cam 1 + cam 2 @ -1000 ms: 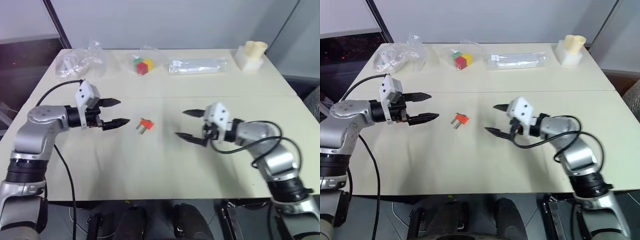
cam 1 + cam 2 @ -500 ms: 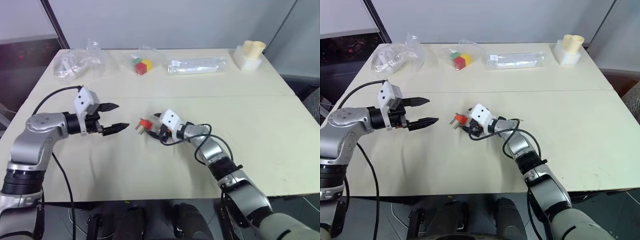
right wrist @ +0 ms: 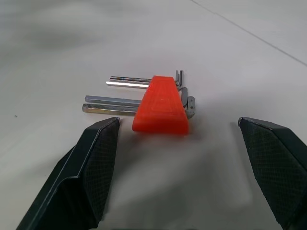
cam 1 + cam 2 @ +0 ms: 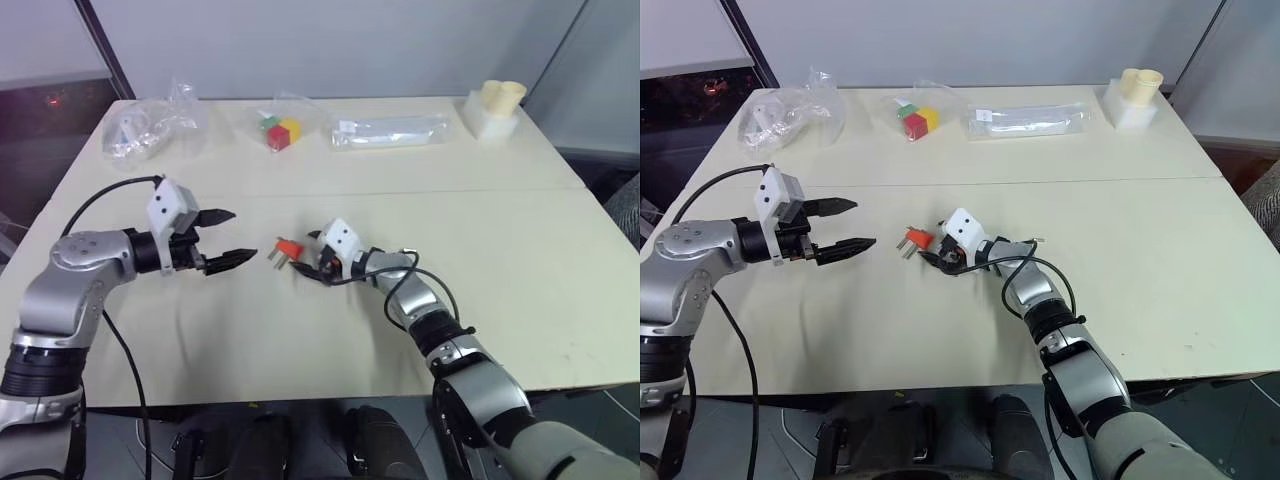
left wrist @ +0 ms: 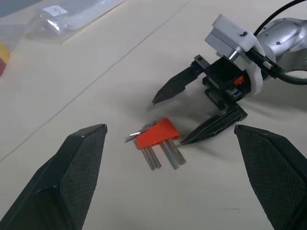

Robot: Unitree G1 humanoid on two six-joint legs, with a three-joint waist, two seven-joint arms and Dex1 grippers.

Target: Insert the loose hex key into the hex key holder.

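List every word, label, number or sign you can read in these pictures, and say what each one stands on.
None can be read.
A white label on the clear plastic bag at the far side of the table: print too blurred to read.
The hex key holder: plain orange-red faces, no lettering seen.
The coloured cubes: no marks seen.

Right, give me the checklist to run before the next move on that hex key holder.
1. Right tool open: ok.
2. Right tool facing the hex key holder, not yet touching it: ok.
3. Left tool open and apart from the holder: ok.
4. Holder lying flat on the table: ok.
5. Loose hex key located: cannot tell; thin grey keys sit at the holder, none clearly separate.
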